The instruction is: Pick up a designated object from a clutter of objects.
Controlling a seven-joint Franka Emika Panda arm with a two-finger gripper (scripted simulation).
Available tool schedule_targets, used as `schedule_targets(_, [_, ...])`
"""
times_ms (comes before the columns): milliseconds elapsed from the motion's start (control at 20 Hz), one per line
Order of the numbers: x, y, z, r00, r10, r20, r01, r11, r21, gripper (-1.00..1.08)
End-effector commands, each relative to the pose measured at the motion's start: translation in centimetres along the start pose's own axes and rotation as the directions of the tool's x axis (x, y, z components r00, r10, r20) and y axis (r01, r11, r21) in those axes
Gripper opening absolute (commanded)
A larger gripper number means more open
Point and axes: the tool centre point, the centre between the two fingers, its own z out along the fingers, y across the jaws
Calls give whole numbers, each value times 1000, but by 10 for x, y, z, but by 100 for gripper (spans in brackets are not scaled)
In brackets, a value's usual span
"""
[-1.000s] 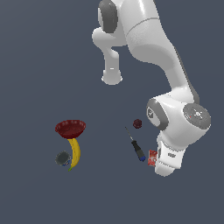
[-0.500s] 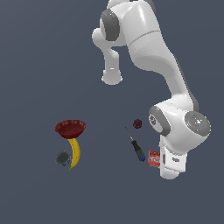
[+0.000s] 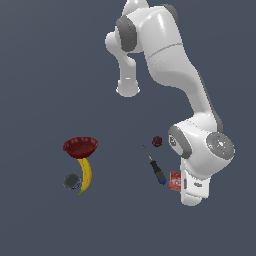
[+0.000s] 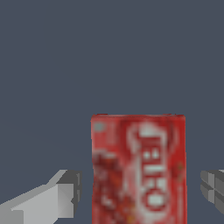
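Exterior view: red box (image 3: 174, 180) lying just beside the screwdriver (image 3: 155, 166) handle, half hidden by the arm's wrist (image 3: 196, 185); bowl (image 3: 80, 147), banana (image 3: 85, 176) and cup (image 3: 72, 181) well apart from the screwdriver.

Wrist view: hand (image 4: 142, 190) spread wide, fingers (image 4: 65, 192) flanking the box (image 4: 138, 168) without touching.
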Motion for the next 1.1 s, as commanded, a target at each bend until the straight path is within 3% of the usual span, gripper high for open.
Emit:
schedule_targets(0, [0, -1, 15, 1000, -2, 1, 2, 1000, 1, 100])
schedule_targets(400, [0, 0, 29, 1000, -3, 0, 3, 1000, 1, 100])
schedule_targets(450, [0, 0, 29, 1000, -3, 0, 3, 1000, 1, -100])
schedule_targets(1050, [0, 0, 28, 1000, -3, 0, 3, 1000, 1, -100])
